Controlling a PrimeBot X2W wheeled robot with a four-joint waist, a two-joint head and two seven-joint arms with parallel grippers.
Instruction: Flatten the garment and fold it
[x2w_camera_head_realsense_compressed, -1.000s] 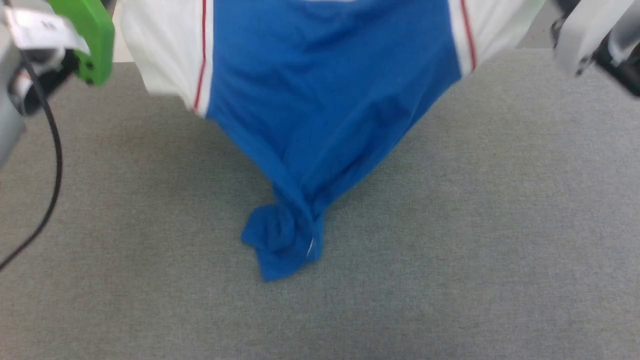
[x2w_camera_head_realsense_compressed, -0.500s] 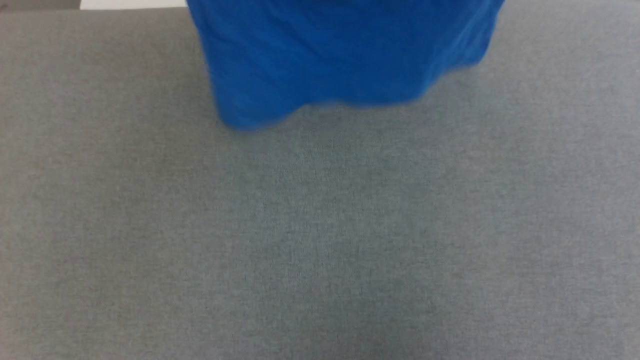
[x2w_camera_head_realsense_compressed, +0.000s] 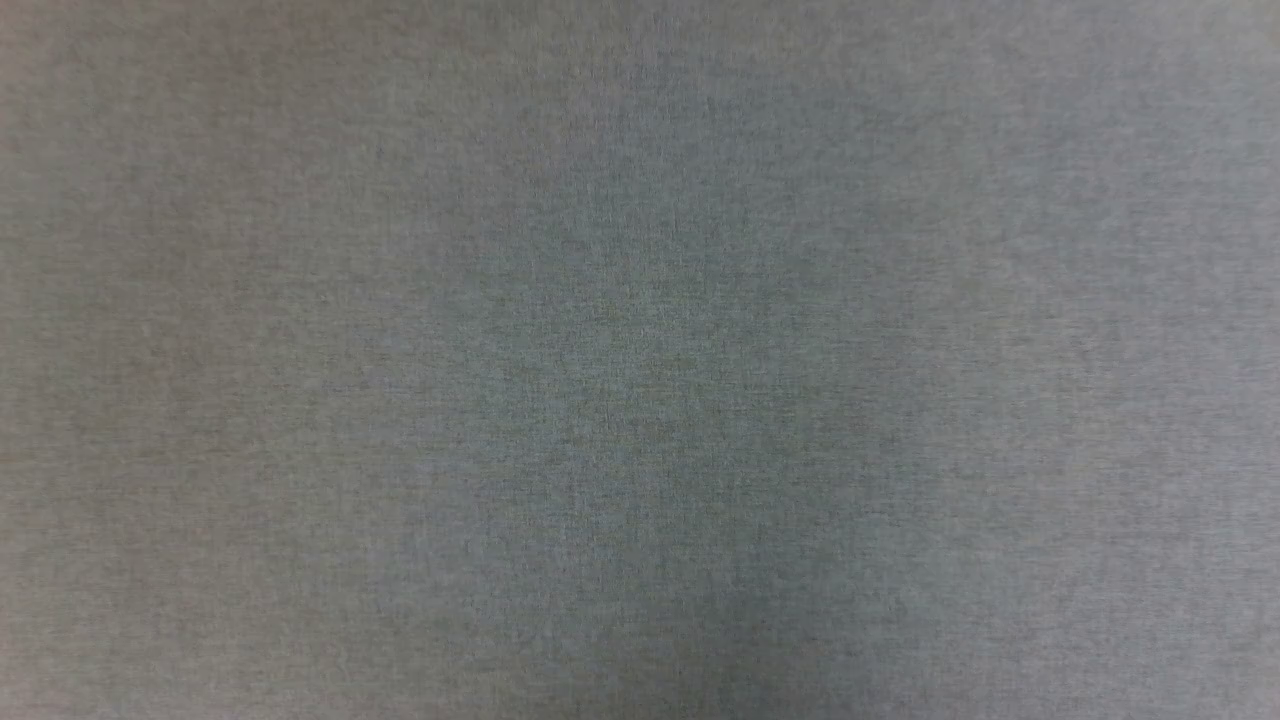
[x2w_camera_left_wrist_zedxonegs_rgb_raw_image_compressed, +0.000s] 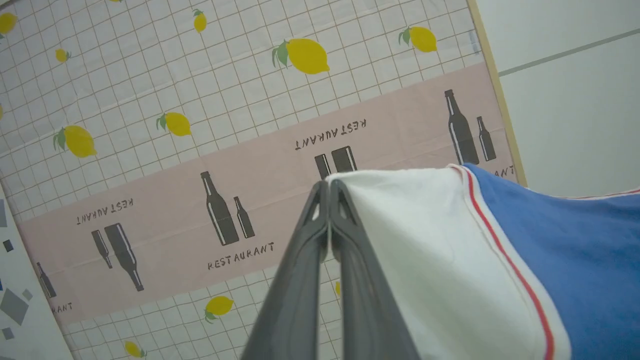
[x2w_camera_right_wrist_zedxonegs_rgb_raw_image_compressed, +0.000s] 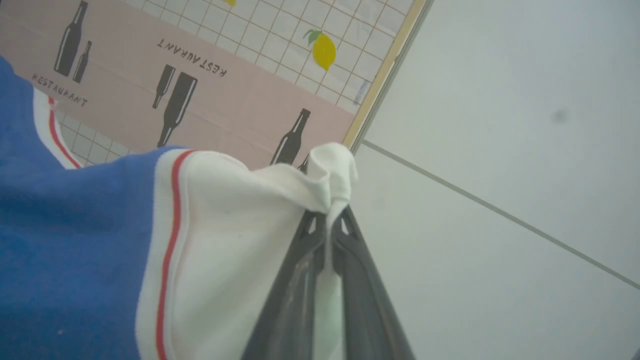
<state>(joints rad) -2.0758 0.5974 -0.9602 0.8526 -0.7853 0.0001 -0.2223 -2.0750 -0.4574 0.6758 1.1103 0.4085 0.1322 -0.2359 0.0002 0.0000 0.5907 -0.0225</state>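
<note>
two white sleeves (x2w_camera_left_wrist_zedxonegs_rgb_raw_image_compressed: 425, 240) of the garment (x2w_camera_left_wrist_zedxonegs_rgb_raw_image_compressed: 575, 260) sit pinched in the left gripper (x2w_camera_left_wrist_zedxonegs_rgb_raw_image_compressed: 328, 186) and right gripper (x2w_camera_right_wrist_zedxonegs_rgb_raw_image_compressed: 330, 216); it trailed on the grey table (x2w_camera_head_realsense_compressed: 640, 360) a moment ago, now seems lifted for spreading

head: down on grey surface (x2w_camera_head_realsense_compressed: 640, 360) | wrists: share lemon-print backdrop (x2w_camera_left_wrist_zedxonegs_rgb_raw_image_compressed: 200, 125)

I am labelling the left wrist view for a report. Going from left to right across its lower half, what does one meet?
Lemon-and-bottle cloth → left gripper, shut on the garment → white sleeve → red trim stripe → blue body.
</note>
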